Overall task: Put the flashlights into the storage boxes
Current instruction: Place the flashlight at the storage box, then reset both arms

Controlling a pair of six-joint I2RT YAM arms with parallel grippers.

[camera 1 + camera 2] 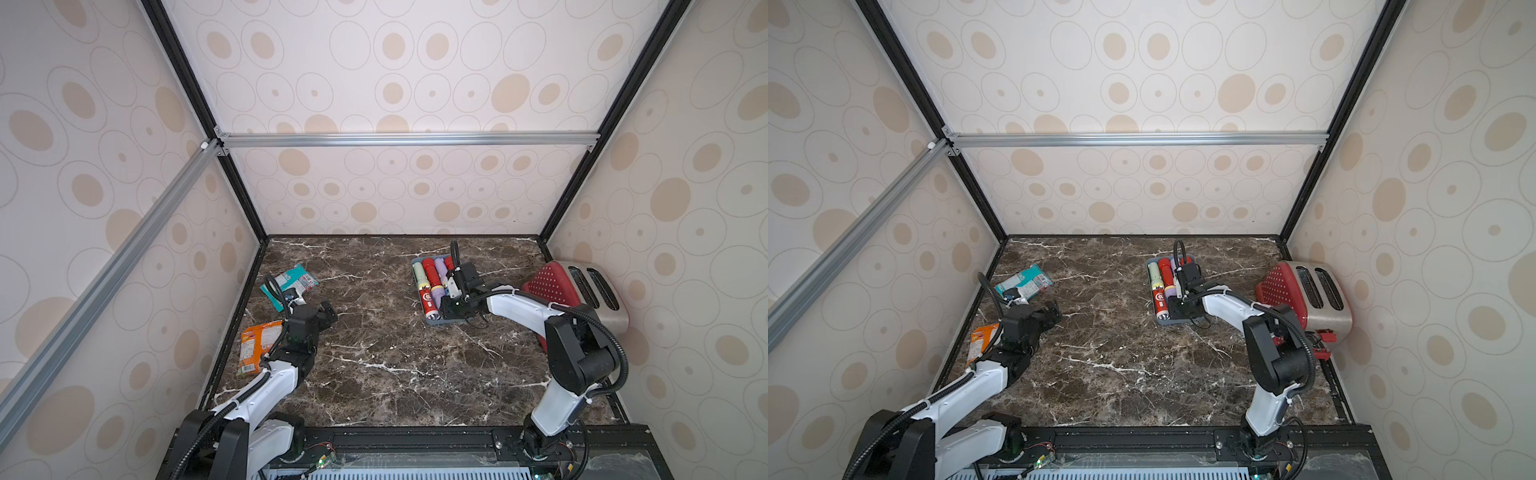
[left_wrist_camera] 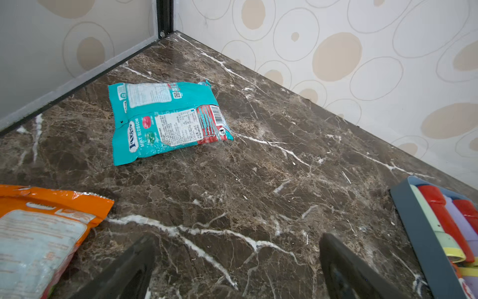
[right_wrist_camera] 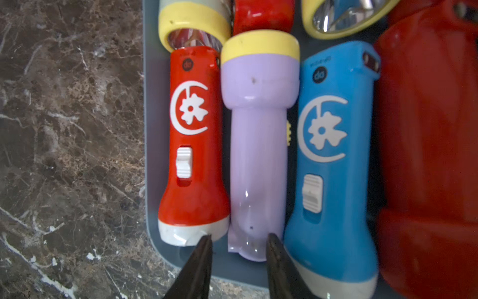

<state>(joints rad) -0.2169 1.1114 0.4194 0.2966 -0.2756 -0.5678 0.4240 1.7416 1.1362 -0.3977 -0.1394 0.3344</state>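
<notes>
Right end effector (image 3: 238, 239) beside "da"-marked blue flashlight (image 3: 333, 160)

A shallow slate-blue tray (image 3: 152, 155) with rounded corners sits on the marble tabletop, toward the back right. Small plastic flashlights lie flat in it, packed side by side in two rows. In the nearer row a red flashlight (image 3: 192, 145), a lilac flashlight (image 3: 258, 155) and a blue flashlight (image 3: 333, 168) press together. The red and blue ones carry white crescent-and-flower marks. A pale green flashlight (image 1: 420, 276) lies beyond.
</notes>
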